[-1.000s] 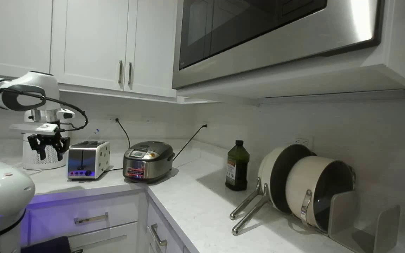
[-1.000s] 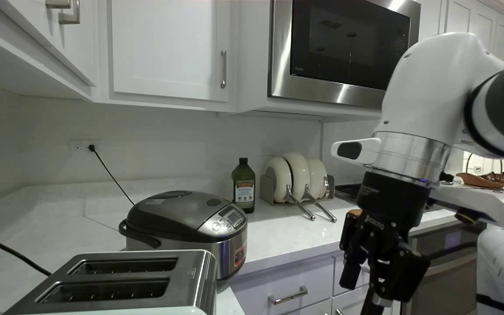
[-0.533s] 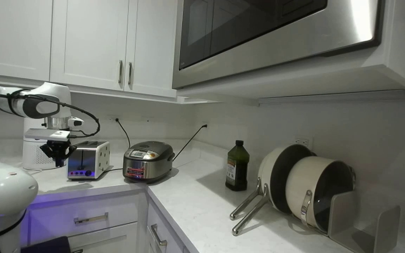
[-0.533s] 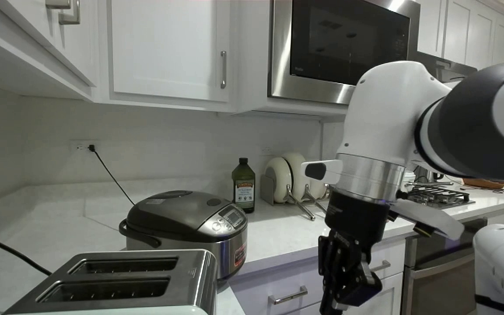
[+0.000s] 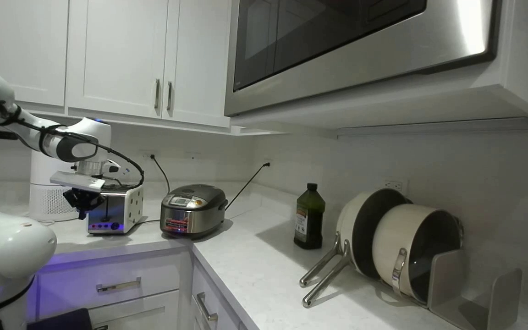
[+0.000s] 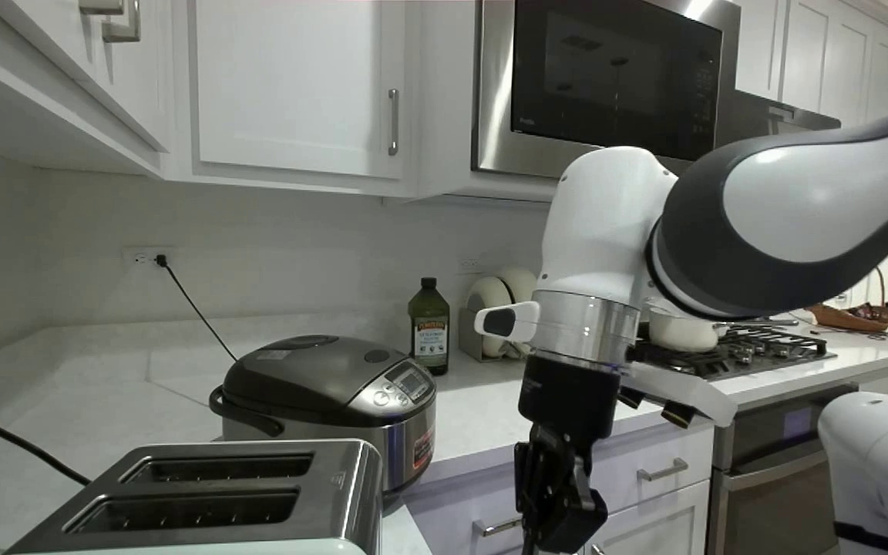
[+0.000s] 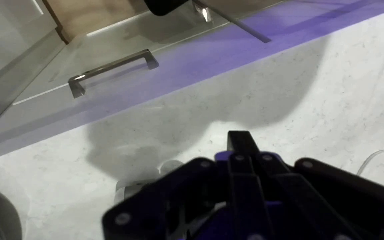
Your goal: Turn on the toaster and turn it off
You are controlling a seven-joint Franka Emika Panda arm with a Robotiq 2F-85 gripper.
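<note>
Brings the bent arm (image 6: 590,223) lower than a second ago, pointing the gripper (image 5: 82,214) down with fingers (image 7: 242,143) pressed together, near but apart from the toaster (image 5: 115,208), with countertop (image 7: 345,100) and front edge (image 7: 186,83) beyond.

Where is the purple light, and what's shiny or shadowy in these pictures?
In an exterior view, purple tints the front of the toaster and a drawer, and white glare streaks the microwave; in the wrist view, a big grey shadow spreads over the countertop, and the dark pincer catches purple.

Bent arm (image 6: 691,231), end effector (image 7: 243,142) downward, closed
</note>
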